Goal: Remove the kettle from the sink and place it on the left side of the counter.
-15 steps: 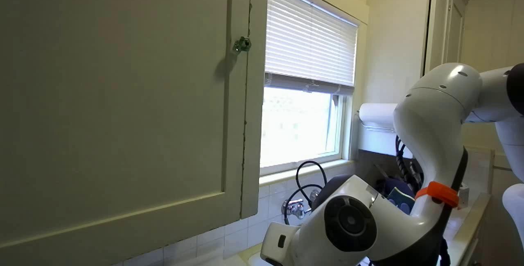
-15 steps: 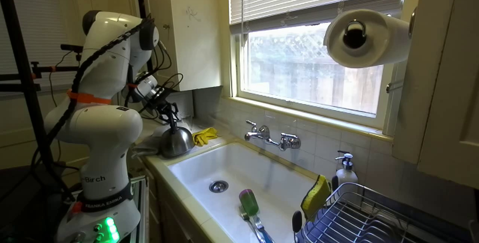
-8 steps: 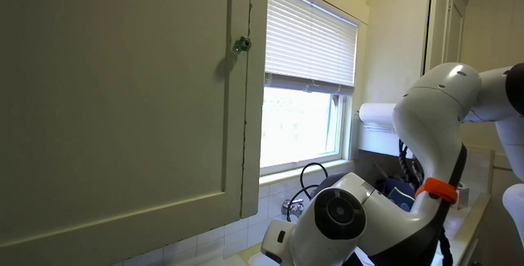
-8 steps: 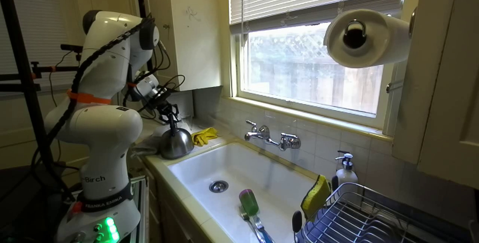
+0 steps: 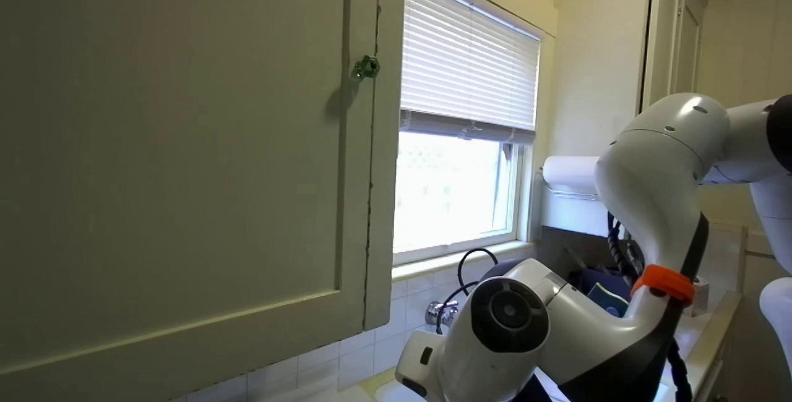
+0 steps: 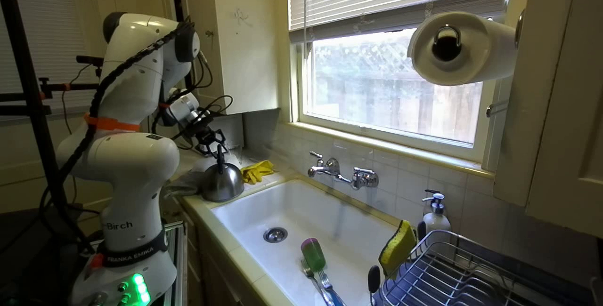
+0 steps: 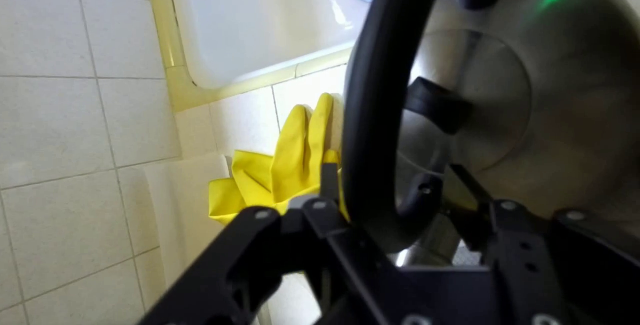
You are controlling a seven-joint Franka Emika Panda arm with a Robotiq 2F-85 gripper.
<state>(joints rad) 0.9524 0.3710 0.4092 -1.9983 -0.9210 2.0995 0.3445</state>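
The kettle (image 6: pixel 223 184), a steel dome with a black arched handle (image 6: pixel 220 157), stands upright on the counter (image 6: pixel 279 176) at the near-left end of the white sink (image 6: pixel 301 202). My gripper (image 7: pixel 397 183) is open in the wrist view, its fingers (image 7: pixel 329 180) spread to either side of the black loop handle with gaps showing. The steel body (image 7: pixel 560 115) fills the right of that picture, the lid knob (image 7: pixel 437 105) facing me. Kettle and gripper are both out of view in an exterior view where the arm (image 5: pixel 495 334) hides much of the sink area.
Yellow rubber gloves (image 7: pixel 295 160) lie close beside the kettle. A grey cloth (image 6: pixel 183 184) lies to its left. The sink holds a green cup (image 6: pixel 313 254) and forks (image 6: pixel 308 270). A faucet (image 6: pixel 325 169) juts from the wall; an upper cabinet (image 6: pixel 249 37) hangs near the arm.
The kettle has come down slightly onto the counter. My gripper, shut on the handle before, has opened and let it go; the handle now shows free between the fingers.
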